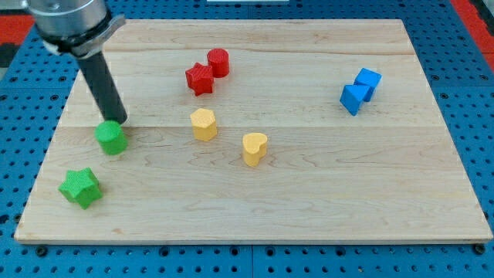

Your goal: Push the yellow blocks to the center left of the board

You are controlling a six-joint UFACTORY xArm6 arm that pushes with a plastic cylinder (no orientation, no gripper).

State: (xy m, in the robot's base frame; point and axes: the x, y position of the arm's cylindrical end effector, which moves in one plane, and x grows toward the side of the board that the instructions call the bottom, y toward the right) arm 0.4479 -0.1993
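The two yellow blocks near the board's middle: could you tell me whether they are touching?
Apart. The camera view shows bare wood between the yellow hexagonal block and the yellow heart-shaped block.

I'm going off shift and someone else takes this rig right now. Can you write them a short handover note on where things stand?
My tip sits at the view's left, right against the upper right edge of the green round block, well left of both yellow blocks.
The yellow hexagonal block and the yellow heart-shaped block lie apart near the board's middle.
Done: neither yellow block is at the center left yet.
Left: push both leftward. The green round block already sits around the center left, so it may get in the way.
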